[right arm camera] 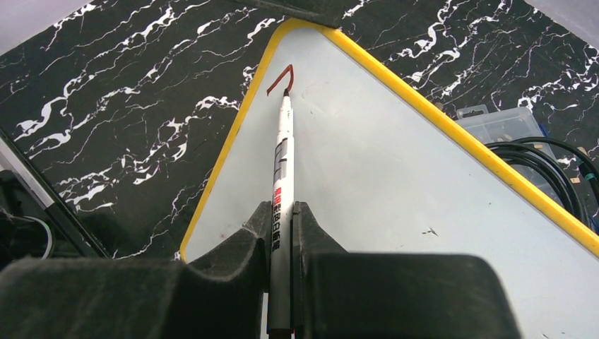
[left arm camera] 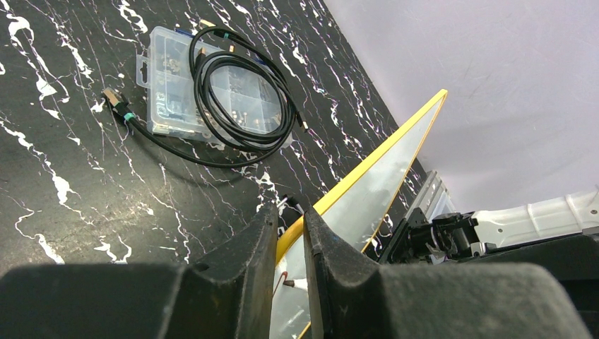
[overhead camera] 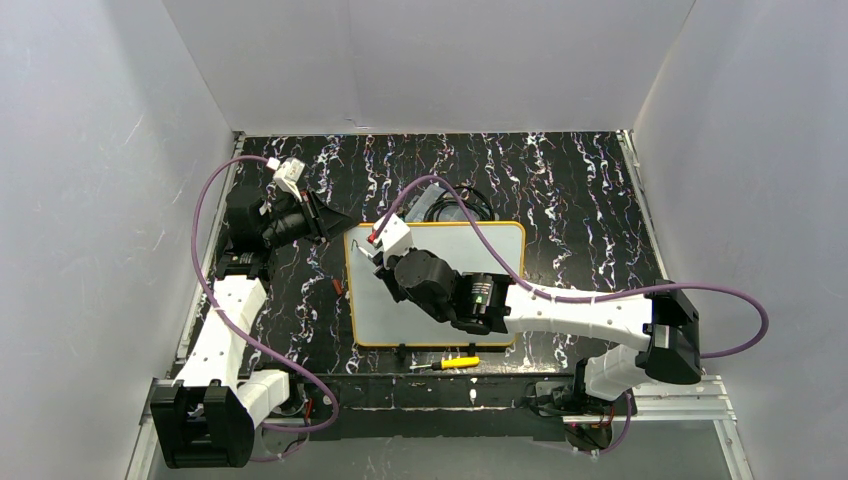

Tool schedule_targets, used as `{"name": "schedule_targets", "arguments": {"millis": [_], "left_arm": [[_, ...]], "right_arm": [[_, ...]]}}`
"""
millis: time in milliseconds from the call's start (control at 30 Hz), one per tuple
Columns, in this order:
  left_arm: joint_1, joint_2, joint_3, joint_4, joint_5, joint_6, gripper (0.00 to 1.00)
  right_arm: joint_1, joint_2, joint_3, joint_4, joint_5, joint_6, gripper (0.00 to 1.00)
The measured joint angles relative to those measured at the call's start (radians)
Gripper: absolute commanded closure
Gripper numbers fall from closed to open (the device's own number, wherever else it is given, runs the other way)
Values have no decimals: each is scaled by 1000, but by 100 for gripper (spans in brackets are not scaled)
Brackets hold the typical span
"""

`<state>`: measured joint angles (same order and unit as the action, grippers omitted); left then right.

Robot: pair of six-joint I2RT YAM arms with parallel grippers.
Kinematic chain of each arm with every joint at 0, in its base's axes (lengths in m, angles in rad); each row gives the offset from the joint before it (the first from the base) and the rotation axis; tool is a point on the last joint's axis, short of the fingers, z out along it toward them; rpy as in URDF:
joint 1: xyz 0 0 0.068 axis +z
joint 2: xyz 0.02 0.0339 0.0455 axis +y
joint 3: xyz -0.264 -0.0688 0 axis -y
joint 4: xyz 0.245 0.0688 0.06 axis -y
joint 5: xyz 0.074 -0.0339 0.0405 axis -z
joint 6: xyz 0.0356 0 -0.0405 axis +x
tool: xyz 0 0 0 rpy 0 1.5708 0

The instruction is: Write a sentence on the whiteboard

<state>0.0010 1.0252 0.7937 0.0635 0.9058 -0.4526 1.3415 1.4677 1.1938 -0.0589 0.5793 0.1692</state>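
The whiteboard (overhead camera: 480, 245), white with a yellow rim, stands tilted on the black marbled table. My right gripper (right arm camera: 282, 208) is shut on a white marker (right arm camera: 282, 162). The marker's tip touches the board near its far left corner. The sentence is only one short hooked reddish stroke (right arm camera: 279, 76) at the tip. My left gripper (left arm camera: 289, 212) straddles the yellow rim (left arm camera: 321, 205) at that same corner, its jaws close on the edge. The stroke (left arm camera: 283, 279) and the marker tip (left arm camera: 300, 283) show between its fingers. The right arm (overhead camera: 440, 285) covers the board's middle in the top view.
A clear plastic parts box (left arm camera: 176, 78) with a coiled black cable (left arm camera: 240, 134) on it lies just beyond the board's far edge. A yellow-handled screwdriver (overhead camera: 452, 363) lies at the near edge. A small red piece (overhead camera: 338, 285) lies left of the board. White walls enclose the table.
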Motion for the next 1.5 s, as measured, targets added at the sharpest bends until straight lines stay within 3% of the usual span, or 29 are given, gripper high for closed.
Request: {"name": "schedule_targets", "arguments": {"millis": [1500], "left_arm": [[0, 0, 0, 3, 2, 7, 83]], "right_arm": [[0, -16, -13, 61, 81, -3, 99]]}}
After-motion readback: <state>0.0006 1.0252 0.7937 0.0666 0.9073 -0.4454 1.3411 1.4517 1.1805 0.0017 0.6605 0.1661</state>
